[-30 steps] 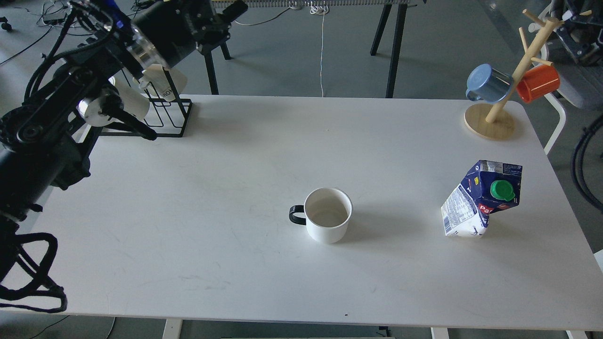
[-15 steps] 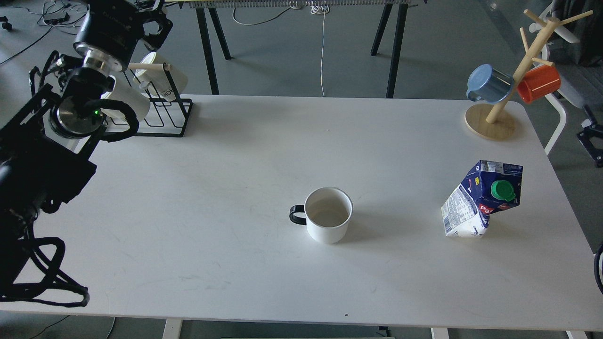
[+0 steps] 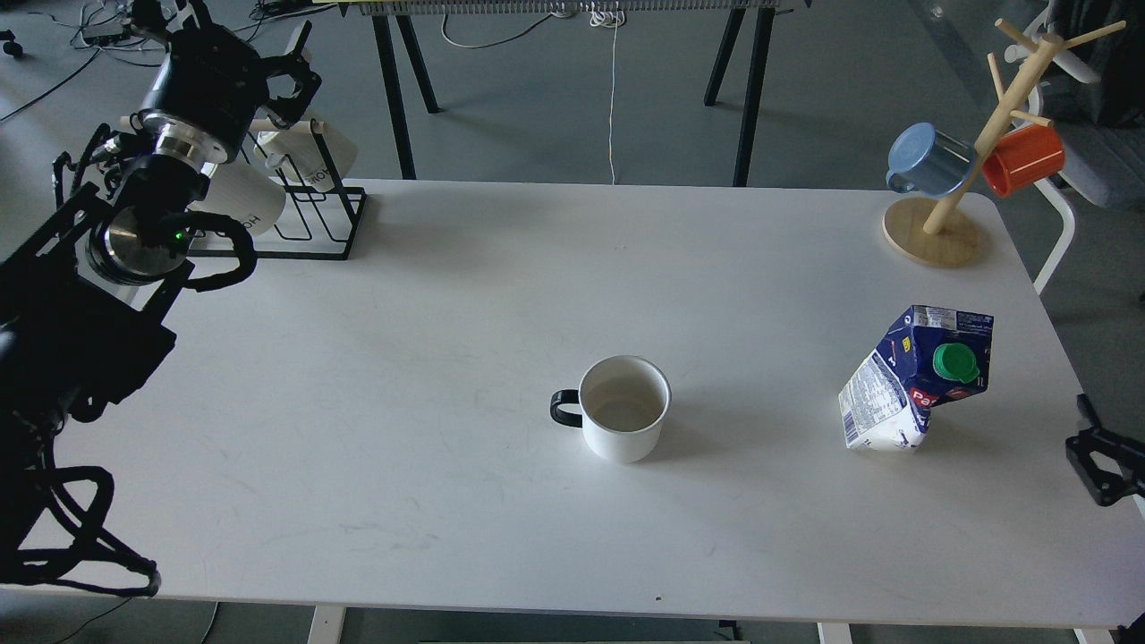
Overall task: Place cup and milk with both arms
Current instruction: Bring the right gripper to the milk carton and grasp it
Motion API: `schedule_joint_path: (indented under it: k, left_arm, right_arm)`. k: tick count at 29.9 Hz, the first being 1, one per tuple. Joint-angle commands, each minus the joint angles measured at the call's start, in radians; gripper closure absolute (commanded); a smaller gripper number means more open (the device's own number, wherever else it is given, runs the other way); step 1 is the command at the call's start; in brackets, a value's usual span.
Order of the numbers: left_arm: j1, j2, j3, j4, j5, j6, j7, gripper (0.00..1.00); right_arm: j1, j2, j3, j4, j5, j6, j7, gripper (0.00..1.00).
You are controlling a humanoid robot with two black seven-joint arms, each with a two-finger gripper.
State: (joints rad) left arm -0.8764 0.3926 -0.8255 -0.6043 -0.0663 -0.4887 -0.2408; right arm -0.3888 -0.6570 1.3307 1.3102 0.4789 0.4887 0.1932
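We hadn't grasped yet: left tool [image 3: 291, 76] spread at counter's [image 3: 447, 295] far-left corner, right tool [image 3: 1105, 465] unclear; next, reach cup [image 3: 623, 407] & milk [image 3: 917, 376].

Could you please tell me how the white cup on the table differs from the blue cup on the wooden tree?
The white cup stands upright on the table, mouth up; the blue cup hangs tilted on the wooden tree, off the tabletop. The white cup has a black handle, while the blue cup's handle matches its body. The white cup sits near the middle; the blue cup is at the far right corner. Both are handled cups.
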Motion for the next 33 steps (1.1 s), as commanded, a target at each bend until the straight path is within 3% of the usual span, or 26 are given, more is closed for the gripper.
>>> schedule_joint_path:
  k: [1,8,20,27,33]
  left_arm:
    - [0.008,0.011,0.002,-0.002,-0.001,0.000,0.000,0.00]
    - [0.008,0.014,0.002,-0.003,-0.001,0.000,0.002,0.00]
    - [0.000,0.022,0.003,-0.005,0.000,0.000,0.005,0.00]
    - [0.004,0.069,0.003,-0.011,0.000,0.000,0.086,0.00]
    - [0.002,0.075,0.003,-0.012,0.000,0.000,0.092,0.00]
  right_arm:
    - [-0.025,0.071,-0.016,0.027,-0.008,0.000,-0.006,0.02]
    - [-0.093,0.128,-0.034,0.195,-0.029,0.000,-0.006,0.01]
    - [0.004,0.332,-0.140,0.081,-0.180,0.000,-0.012,0.03]
    - [0.039,0.356,-0.142,0.080,-0.184,0.000,-0.011,0.08]
    - [0.065,0.356,-0.130,0.081,-0.183,0.000,-0.008,0.16]
